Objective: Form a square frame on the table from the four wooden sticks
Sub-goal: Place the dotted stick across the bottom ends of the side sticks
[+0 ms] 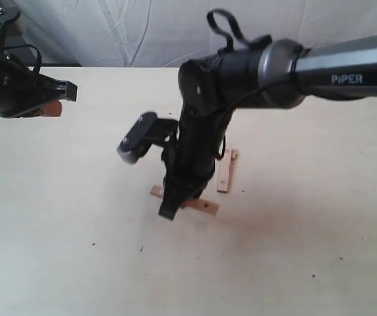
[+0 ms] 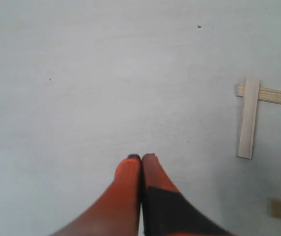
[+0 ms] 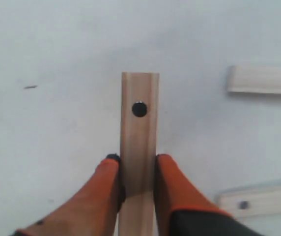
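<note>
Laying the last side, seemingly. Clamps a dotted stick (image 3: 139, 123) in the right gripper (image 3: 138, 160) at the open side of the unfinished frame (image 1: 225, 172). Holds the left gripper (image 2: 141, 158) pinched shut, empty, well apart from that frame. Calls next for squaring the stick, then release.

Black right arm (image 1: 198, 131) over the pale cream table (image 1: 307, 250).
Its gripper (image 1: 169, 210) meets a dotted pale wooden strip (image 1: 202, 206); a plain pale strip (image 1: 225, 171) lies at two o'clock.
</note>
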{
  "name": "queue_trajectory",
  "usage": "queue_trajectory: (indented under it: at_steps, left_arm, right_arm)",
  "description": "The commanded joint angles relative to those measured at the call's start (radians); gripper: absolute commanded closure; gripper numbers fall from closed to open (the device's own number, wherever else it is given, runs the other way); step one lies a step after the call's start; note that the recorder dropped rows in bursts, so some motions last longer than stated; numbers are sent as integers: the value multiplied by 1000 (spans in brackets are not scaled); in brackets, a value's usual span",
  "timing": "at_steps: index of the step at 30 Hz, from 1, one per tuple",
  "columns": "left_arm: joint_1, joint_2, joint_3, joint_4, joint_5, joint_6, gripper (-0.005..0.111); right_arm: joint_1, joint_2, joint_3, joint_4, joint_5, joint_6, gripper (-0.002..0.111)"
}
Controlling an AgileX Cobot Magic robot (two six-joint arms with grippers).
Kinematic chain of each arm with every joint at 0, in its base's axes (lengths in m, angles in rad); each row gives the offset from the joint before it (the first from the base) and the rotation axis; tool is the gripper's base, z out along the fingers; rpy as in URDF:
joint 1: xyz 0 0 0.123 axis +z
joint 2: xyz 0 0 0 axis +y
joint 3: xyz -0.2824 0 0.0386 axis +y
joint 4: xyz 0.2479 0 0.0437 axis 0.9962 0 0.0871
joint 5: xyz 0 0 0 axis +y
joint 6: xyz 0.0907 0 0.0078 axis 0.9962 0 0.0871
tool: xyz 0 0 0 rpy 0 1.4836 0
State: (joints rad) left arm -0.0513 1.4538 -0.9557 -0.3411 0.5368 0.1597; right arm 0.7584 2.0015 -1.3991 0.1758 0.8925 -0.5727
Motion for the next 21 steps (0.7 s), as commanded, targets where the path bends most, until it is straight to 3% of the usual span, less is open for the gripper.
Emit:
queue_trajectory:
  at_steps: [1,21]
  left_arm:
    - [1,-10,1,-22,-18,2,107]
    - [1,-10,1,-24,-43,2,107]
  right_arm:
    - [-75,1,-73,-39,3,-19,108]
    - [-111,154,-73,-71,-158,-112,108]
